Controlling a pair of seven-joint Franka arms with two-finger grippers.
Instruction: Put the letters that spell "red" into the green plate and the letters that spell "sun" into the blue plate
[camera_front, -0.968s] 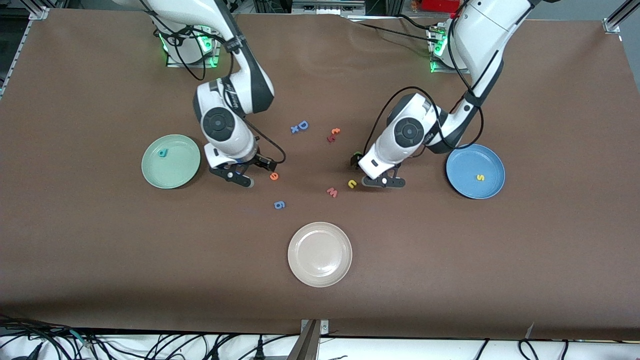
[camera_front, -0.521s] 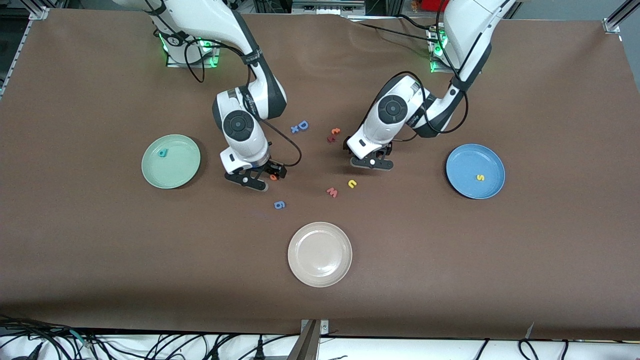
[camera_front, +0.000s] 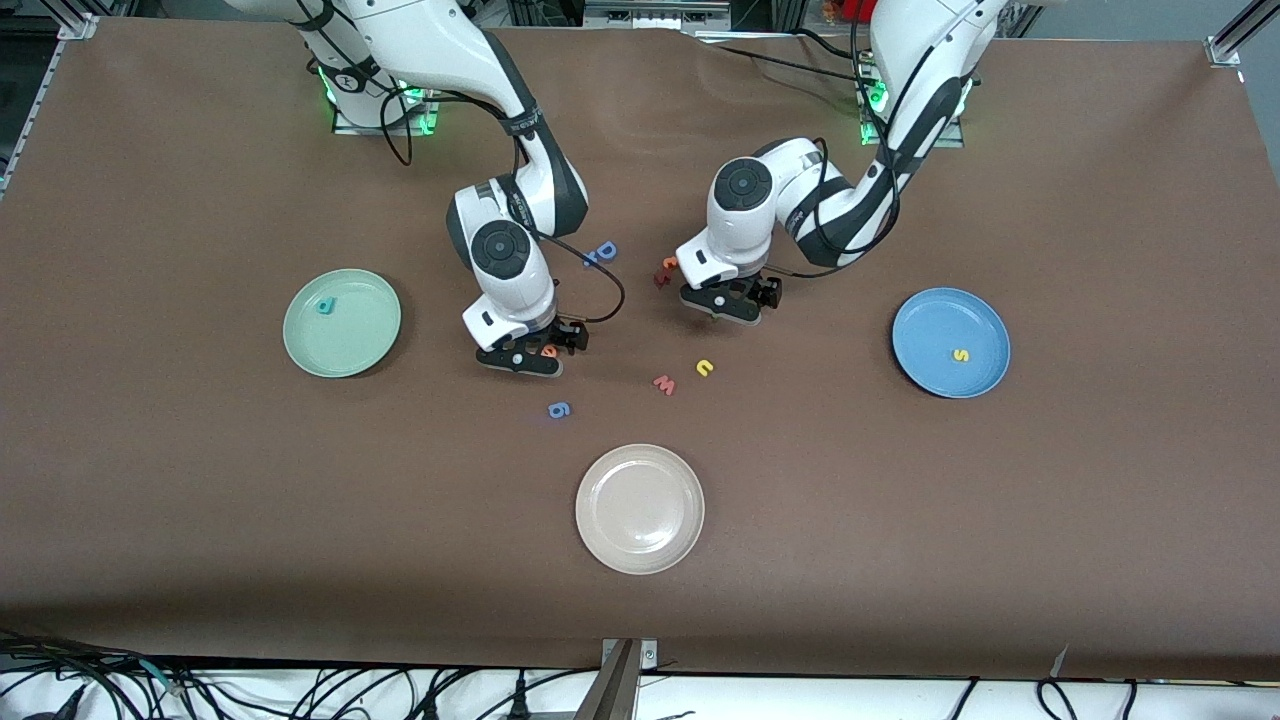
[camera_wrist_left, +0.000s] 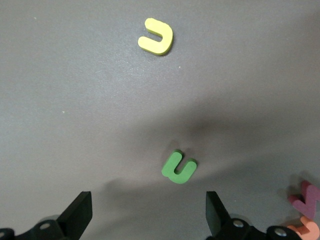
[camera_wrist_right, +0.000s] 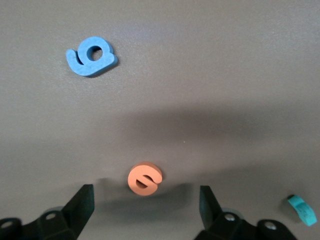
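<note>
One green "n" (camera_wrist_left: 178, 167), wrist-view only.

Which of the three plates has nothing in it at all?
The cream-white plate, the one nearest the front camera. The green plate holds a teal letter, and the blue plate holds a yellow letter.

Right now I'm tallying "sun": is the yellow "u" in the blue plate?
No, the yellow "u" lies on the table; the blue plate holds only the yellow "s".

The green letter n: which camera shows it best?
The left wrist view: the green n lies unobstructed on the table between the open left tool. The front view hides it under that tool; the right wrist view misses it.
</note>
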